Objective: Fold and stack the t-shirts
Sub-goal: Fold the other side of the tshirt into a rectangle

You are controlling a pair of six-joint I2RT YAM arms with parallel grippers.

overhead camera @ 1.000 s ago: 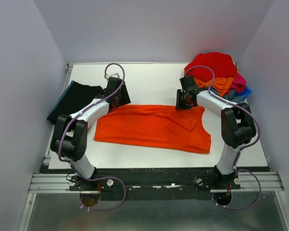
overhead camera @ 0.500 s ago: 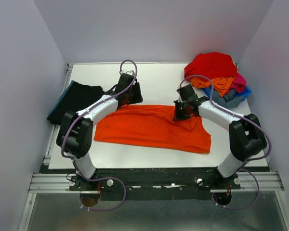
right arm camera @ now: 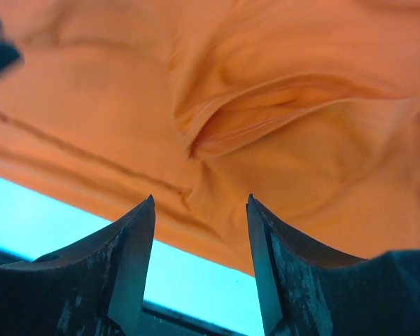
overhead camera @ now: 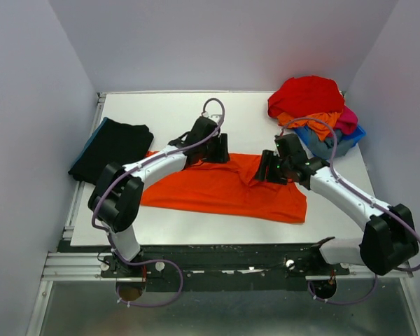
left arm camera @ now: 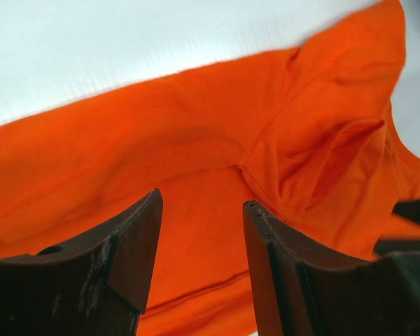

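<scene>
An orange t-shirt [overhead camera: 217, 192] lies spread across the middle of the white table, bunched into folds near its middle right. My left gripper [overhead camera: 220, 150] is over the shirt's far edge; in the left wrist view its jaws [left arm camera: 201, 213] stand apart with only orange cloth [left arm camera: 161, 126] below them. My right gripper [overhead camera: 268, 170] is over the shirt's right part; in the right wrist view it [right arm camera: 201, 210] is open above a crease [right arm camera: 266, 119] of the cloth. A folded black shirt [overhead camera: 110, 147] lies at the far left.
A heap of unfolded shirts, red on top [overhead camera: 306, 94] with orange, pink and blue beneath [overhead camera: 336, 129], sits at the back right corner. White walls close in the table's left, back and right sides.
Both arms have swung inward over the orange shirt: the left gripper moved right from the far left edge, the right gripper moved nearer and higher. The shirt's right part is now more bunched.
</scene>
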